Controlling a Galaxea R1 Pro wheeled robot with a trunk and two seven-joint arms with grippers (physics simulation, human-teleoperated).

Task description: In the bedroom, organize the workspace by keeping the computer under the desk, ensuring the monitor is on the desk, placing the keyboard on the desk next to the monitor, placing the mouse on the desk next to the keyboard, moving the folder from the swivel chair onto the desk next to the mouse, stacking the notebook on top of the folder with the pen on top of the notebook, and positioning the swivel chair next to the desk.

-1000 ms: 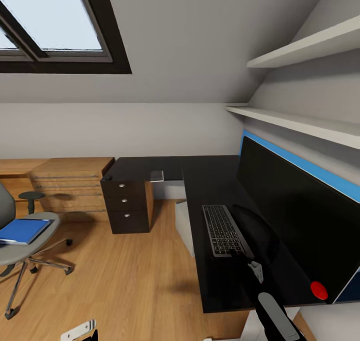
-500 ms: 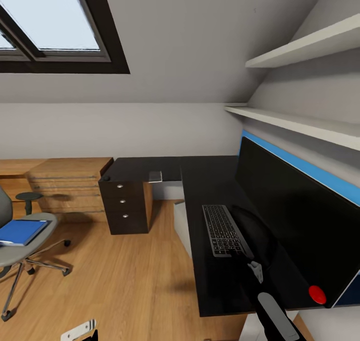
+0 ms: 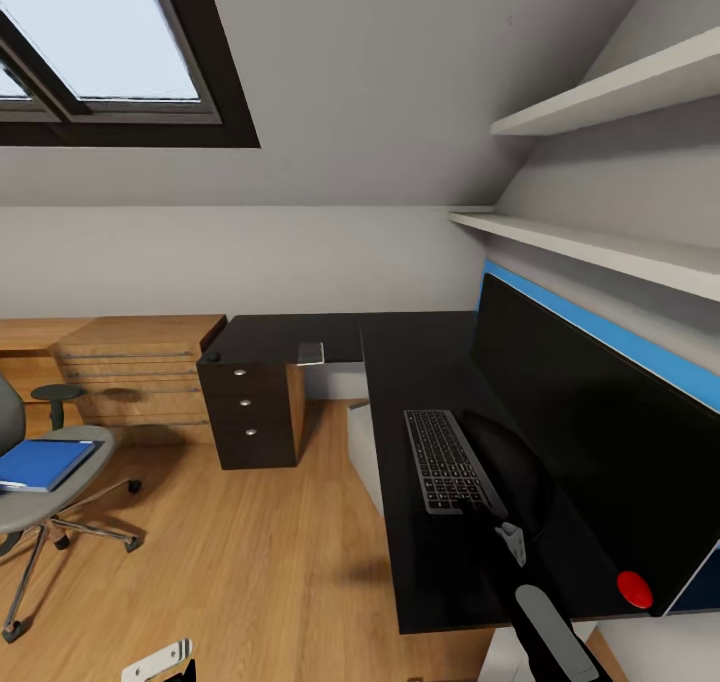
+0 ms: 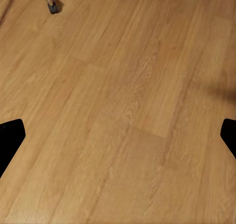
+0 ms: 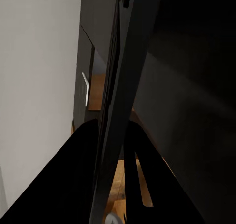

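Bedroom workspace, partly arranged. The monitor (image 3: pixel 600 442) stands on the black desk (image 3: pixel 420 362), with the keyboard (image 3: pixel 447 459) held above it in the right gripper. The blue folder (image 3: pixel 45 462) lies on the seat of the swivel chair (image 3: pixel 40 492), well apart from the desk, so it probably awaits transfer. The left gripper (image 4: pixel 118 135) hangs over bare wood floor (image 4: pixel 123 86), fingers spread, empty. The right arm (image 3: pixel 550 627) reaches along the desk's near edge; its fingers are closed on the keyboard.

Attic bedrm/home office, skylight (image 3: pixel 105 47), desk (image 3: pixel 420 382), swivel chair (image 3: pixel 45 482)
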